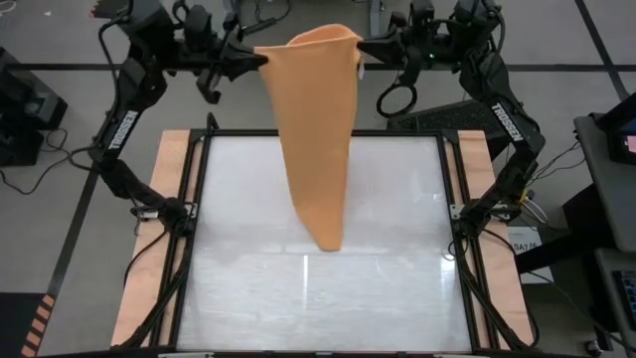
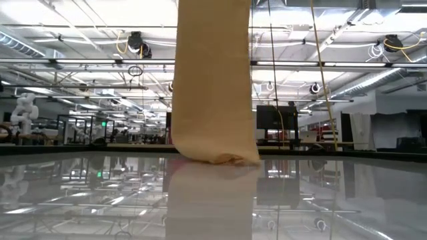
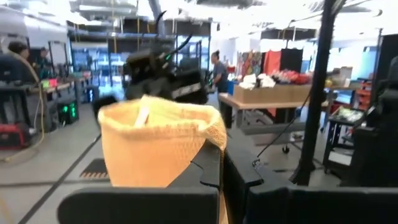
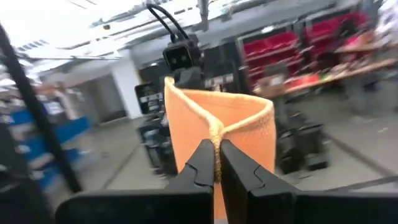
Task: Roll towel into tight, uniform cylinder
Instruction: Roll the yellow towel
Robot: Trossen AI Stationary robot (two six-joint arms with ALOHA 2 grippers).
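Big shiny table [image 1: 397, 298] below, nothing like a box or bin on it. Orange towel [image 1: 316, 139] hanging tall over the middle, bottom maybe just touching. Left gripper [image 1: 260, 60] and right gripper [image 1: 360, 50] pinched tight on top corners.

White "TROSSEN" lettering on the left arm [image 1: 121, 129] and right arm [image 1: 504, 122].

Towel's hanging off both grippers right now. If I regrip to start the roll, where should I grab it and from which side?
Probably the bottom hem of the towel, which just brushes the table. Come in level from either side: it hangs as a narrow column, so low edges are exposed.
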